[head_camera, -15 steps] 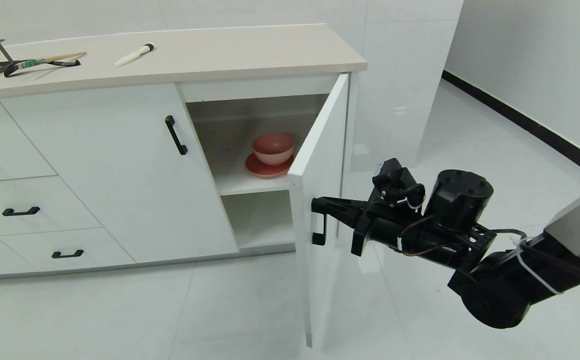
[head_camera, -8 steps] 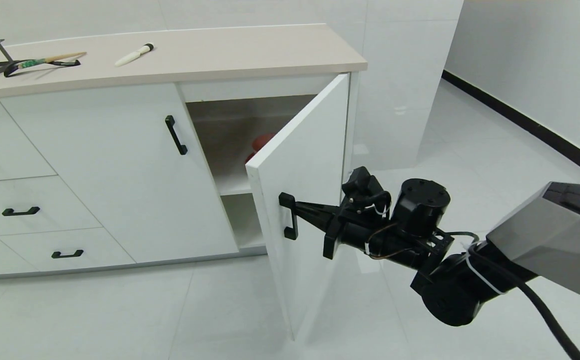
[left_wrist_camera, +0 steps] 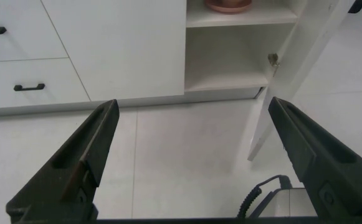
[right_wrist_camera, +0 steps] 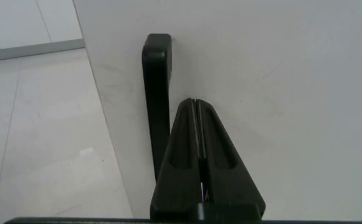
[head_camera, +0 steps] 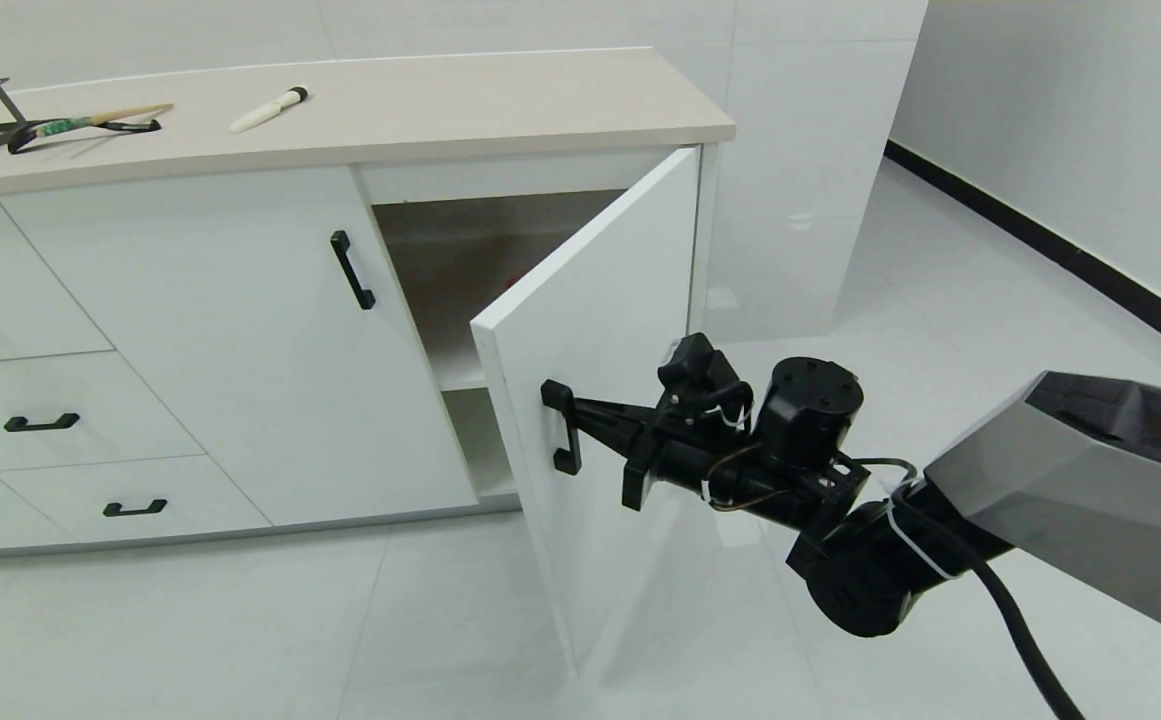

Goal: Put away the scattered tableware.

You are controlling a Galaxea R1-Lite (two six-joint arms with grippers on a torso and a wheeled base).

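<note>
Head view, left to right: two tools are laid on the bench (head_camera: 460,100), one wooden-handled tool (head_camera: 90,122) and one white knife (head_camera: 268,110), both long-ways along it, far up and left of the right pincer (head_camera: 580,408). One red plate (left_wrist_camera: 229,5) is seen on the cupboard shelf (left_wrist_camera: 240,17). One half-open door (head_camera: 600,330) is touched by that pincer, squeezed closed on nothing, just beside the upright handle (head_camera: 562,428). The left pincer (left_wrist_camera: 192,106) is spread wide, empty, high over the floor (left_wrist_camera: 181,155); that arm is judged nearer the tools.
</note>
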